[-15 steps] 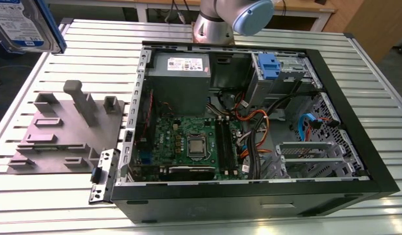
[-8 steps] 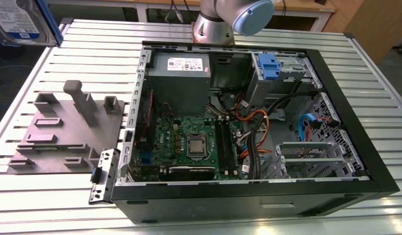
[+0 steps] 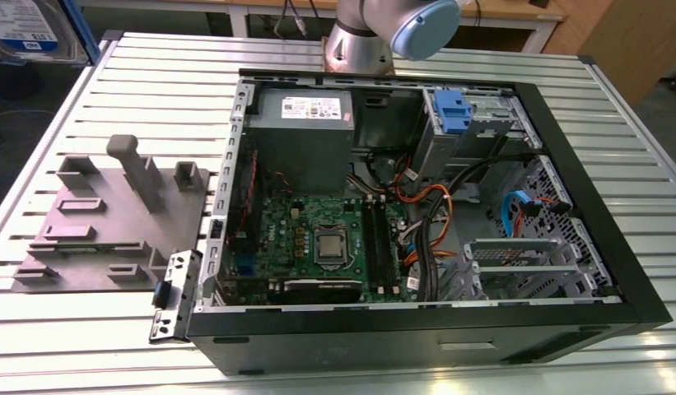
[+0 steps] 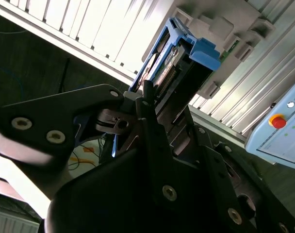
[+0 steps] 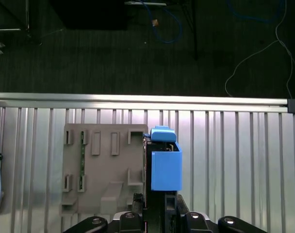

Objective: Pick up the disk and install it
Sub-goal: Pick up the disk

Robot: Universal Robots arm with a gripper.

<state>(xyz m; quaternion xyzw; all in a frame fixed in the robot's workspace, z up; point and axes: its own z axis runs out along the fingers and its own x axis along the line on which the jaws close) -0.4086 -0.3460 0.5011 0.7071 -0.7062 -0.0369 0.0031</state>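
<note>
Blue-railed disk (image 5: 165,167) (image 4: 182,60) pinched by tool (image 4: 145,103) in both wrist views; exterior view shows label (image 3: 19,25) face.

Slatted metal table (image 3: 96,346). On it, an open black computer case (image 3: 349,346), lid off.
Inside: green motherboard (image 3: 315,230) at centre; grey box with white sticker (image 3: 305,136) at the far wall; blue clip on a metal cage (image 3: 452,111) beside it; orange wires (image 3: 426,197) between.
Grey moulded fixture (image 3: 107,222) lies at the exterior view's left, close to the case.
Pale panel with a red button (image 4: 278,121), possibly a control pendant.
</note>
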